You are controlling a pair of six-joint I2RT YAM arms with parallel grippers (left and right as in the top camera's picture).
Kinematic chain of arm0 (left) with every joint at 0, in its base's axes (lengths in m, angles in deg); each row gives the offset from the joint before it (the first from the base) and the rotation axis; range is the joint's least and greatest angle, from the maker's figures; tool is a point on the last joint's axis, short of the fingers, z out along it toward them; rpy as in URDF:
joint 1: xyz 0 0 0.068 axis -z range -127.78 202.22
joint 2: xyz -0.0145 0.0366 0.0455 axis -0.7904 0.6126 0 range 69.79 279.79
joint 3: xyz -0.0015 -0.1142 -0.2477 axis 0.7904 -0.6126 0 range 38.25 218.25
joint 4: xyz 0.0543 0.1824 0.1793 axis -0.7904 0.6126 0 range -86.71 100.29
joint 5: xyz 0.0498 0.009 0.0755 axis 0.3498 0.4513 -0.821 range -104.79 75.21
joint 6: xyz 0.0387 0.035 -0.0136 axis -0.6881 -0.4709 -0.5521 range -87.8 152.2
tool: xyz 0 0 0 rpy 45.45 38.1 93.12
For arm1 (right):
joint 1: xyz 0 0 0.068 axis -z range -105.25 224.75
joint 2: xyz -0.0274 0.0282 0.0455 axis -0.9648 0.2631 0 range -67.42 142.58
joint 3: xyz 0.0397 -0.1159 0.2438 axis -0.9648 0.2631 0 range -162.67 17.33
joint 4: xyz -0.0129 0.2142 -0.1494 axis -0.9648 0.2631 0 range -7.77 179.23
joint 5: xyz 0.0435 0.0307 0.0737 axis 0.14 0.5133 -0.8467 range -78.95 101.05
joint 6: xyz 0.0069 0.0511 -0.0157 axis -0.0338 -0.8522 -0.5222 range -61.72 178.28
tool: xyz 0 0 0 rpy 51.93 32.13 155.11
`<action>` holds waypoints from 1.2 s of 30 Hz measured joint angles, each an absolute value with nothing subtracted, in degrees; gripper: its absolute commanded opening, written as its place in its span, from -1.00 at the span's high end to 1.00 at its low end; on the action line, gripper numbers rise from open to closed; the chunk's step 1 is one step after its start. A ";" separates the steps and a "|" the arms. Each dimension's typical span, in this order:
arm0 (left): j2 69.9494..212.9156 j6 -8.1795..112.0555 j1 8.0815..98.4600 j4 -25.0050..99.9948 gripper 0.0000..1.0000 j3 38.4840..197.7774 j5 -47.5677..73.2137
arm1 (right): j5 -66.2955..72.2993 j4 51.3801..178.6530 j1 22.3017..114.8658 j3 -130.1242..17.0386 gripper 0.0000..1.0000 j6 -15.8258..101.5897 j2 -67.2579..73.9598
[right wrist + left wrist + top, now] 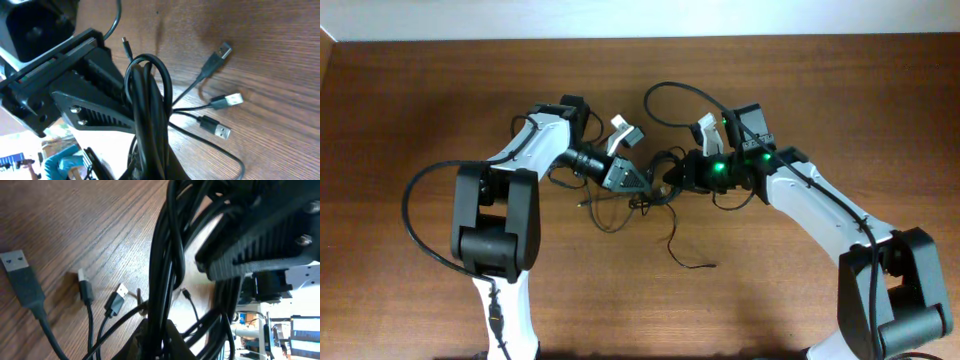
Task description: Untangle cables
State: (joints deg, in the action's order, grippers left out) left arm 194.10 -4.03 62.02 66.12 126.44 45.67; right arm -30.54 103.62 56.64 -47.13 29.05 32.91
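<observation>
On table: cables between left gripper, right gripper.

Bare tabletop is left open from 10 to 2 o'clock along the far edge, broken only by one wire loop at 12. The centre is blocked: the left gripper and right gripper are clamped on the cables, almost tip to tip. 8 o'clock is barred by the left arm, 4 o'clock by the right arm. The lane at 6 o'clock is crossed by one loose cable end.
</observation>
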 measured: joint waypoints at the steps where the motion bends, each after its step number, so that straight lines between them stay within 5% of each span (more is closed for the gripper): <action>1: 194.10 -3.98 61.78 66.14 1.00 126.44 46.20 | -30.56 103.60 56.90 -47.13 0.91 28.61 32.91; 10: 194.10 -4.00 60.98 66.05 1.00 126.44 45.43 | -30.21 103.44 58.21 -47.16 0.18 28.52 32.58; 23: 194.10 -4.00 60.98 64.98 1.00 126.44 44.93 | -31.46 115.51 58.17 -47.26 0.08 33.79 26.36; 36: 194.10 -8.16 60.98 69.44 1.00 126.44 48.01 | -31.59 108.58 53.95 -47.26 0.07 34.97 27.49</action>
State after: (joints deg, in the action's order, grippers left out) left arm 194.10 -8.16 60.98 69.44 126.44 48.01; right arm -31.59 108.58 53.95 -47.26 34.97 27.49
